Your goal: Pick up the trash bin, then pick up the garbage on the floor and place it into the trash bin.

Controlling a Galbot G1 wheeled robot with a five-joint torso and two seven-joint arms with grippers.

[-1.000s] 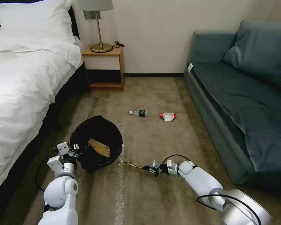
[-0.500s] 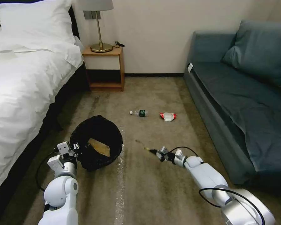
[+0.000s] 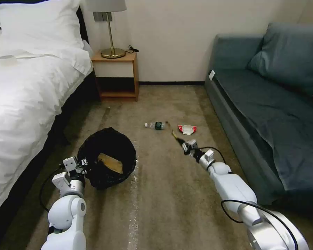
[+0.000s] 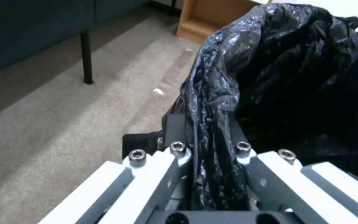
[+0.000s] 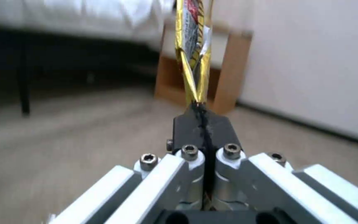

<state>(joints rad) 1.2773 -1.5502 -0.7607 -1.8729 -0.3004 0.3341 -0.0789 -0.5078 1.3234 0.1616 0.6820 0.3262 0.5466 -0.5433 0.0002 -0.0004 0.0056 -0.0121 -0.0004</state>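
The trash bin (image 3: 107,156), lined with crinkly black plastic, hangs at front left with crumpled tan paper (image 3: 110,163) inside. My left gripper (image 3: 82,166) is shut on its near rim; the left wrist view shows the liner (image 4: 291,77) pinched between the left gripper's (image 4: 206,130) fingers. My right gripper (image 3: 183,143) is stretched forward above the carpet, shut on a yellow-green snack wrapper (image 3: 172,131) that sticks out from its tips. The right wrist view shows the same wrapper (image 5: 192,46) clamped in the right gripper (image 5: 202,115). A clear bottle (image 3: 155,125) and a red-and-white wrapper (image 3: 187,129) lie on the floor just beyond.
A white bed (image 3: 24,86) runs along the left. A wooden nightstand (image 3: 116,74) with a lamp stands against the back wall. A blue-grey sofa (image 3: 267,104) lines the right. A tiny scrap (image 3: 108,108) lies near the nightstand.
My right arm has swung away from beside the bin, forward and to the right, carrying the snack wrapper toward the bottle. The left arm and bin have barely moved.
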